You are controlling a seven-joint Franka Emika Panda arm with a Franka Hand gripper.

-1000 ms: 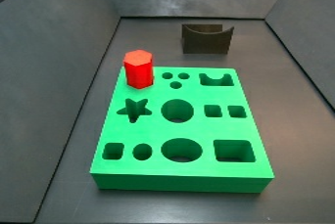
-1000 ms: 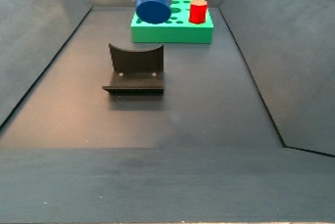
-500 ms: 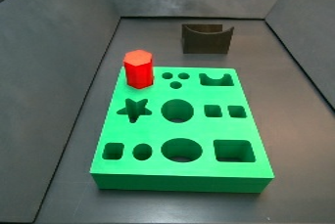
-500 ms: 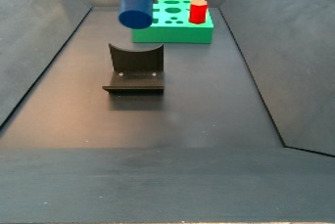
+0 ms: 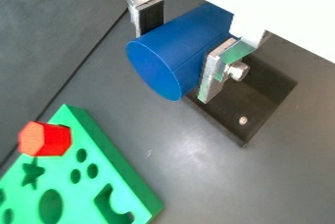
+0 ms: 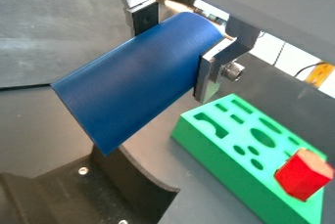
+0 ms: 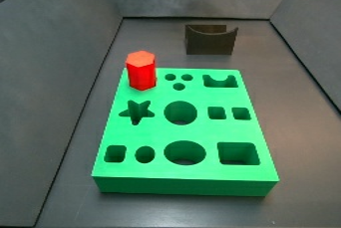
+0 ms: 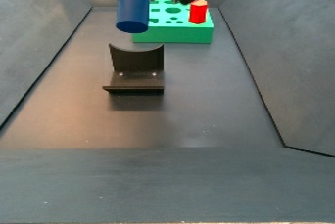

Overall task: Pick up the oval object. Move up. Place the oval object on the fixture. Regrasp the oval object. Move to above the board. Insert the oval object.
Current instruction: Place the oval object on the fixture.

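One green board (image 7: 186,124) lies on the floor, well apart from the fixture (image 8: 133,69). Above the fixture, the gripper (image 5: 181,48) has its jaws clamped on the oval object (image 8: 132,1). The placing step seems underway; lowering into the notch comes next.

Side views face each other across the board (image 7: 186,122); wrist views look close past the hand (image 5: 183,42).

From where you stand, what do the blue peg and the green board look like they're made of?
The blue peg, held in the gripper above the fixture, looks like smooth matte plastic: even colour, no grain. The green board also looks like plastic, uniformly bright with clean-cut holes, possibly moulded or printed. I can't tell for certain.
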